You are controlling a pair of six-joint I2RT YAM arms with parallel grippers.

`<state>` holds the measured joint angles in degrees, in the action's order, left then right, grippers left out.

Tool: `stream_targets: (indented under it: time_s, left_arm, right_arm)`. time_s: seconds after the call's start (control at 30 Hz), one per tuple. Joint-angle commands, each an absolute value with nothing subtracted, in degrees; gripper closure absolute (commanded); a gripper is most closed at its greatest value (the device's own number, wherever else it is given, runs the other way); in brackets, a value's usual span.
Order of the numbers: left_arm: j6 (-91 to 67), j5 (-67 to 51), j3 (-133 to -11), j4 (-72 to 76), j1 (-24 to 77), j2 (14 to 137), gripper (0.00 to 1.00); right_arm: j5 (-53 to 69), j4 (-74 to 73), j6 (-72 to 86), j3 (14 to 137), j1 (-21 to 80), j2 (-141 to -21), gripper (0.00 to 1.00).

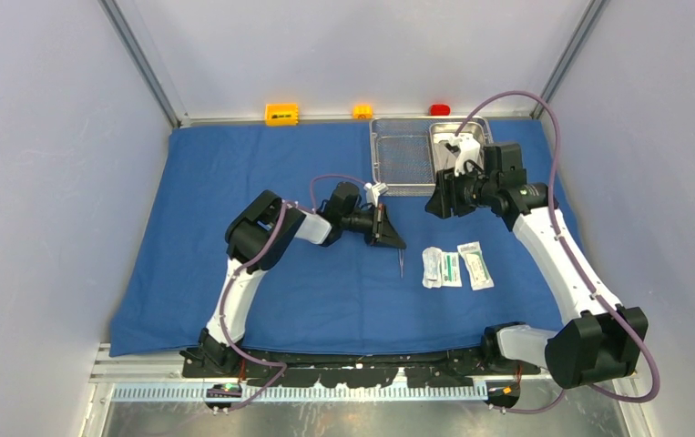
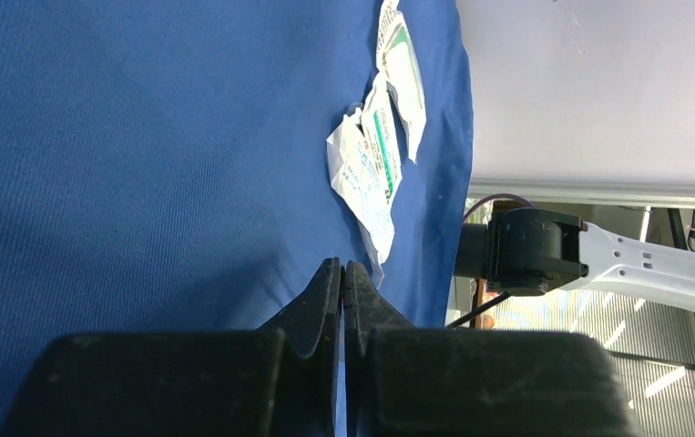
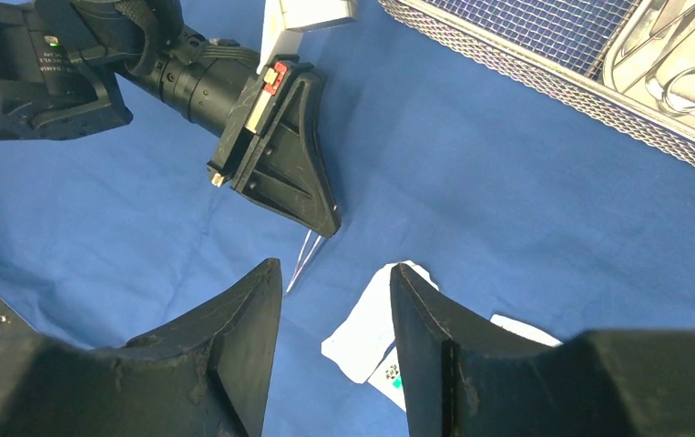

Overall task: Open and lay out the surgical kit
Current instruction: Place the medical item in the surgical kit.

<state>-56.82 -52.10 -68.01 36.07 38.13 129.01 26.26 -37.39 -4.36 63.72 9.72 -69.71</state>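
My left arm (image 1: 257, 232) reaches forward, elbow raised, and the left gripper (image 1: 399, 242) points mostly sideways with its jaws pressed together. My right arm (image 1: 553, 246) bends inward, and the right gripper (image 3: 334, 273) hangs with its fingers parted.

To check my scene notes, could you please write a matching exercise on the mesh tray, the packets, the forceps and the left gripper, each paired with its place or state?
Things:
1. silver steel mesh tray
2. small white-green packets
3. thin steel forceps
4. black left gripper

Places or states:
A. shut
B. at the left gripper's tip
C. near the far edge of the blue cloth
D. on the cloth, right of the forceps

Pairs: 1-C, 2-D, 3-B, 4-A
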Motion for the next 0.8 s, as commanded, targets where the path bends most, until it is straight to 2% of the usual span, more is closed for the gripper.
stream_targets:
  time_s: [0.0, 0.57, 0.77]
  left_arm:
    - [-55.73, -50.72, -67.89, 38.34, 37.97, 127.87, 1.00]
    - [-52.66, -50.39, -65.27, 33.01, 38.17, 125.68, 1.00]
    - [-52.55, -50.72, -65.30, 31.89, 38.54, 126.10, 0.91]
  right_arm:
    - [27.22, -35.68, -4.04, 63.29, 9.55, -67.68, 0.48]
    - [25.97, -34.72, -3.51, 61.01, 9.04, -66.13, 0.48]
    - [25.49, -34.78, -3.60, 60.78, 8.69, -65.72, 0.48]
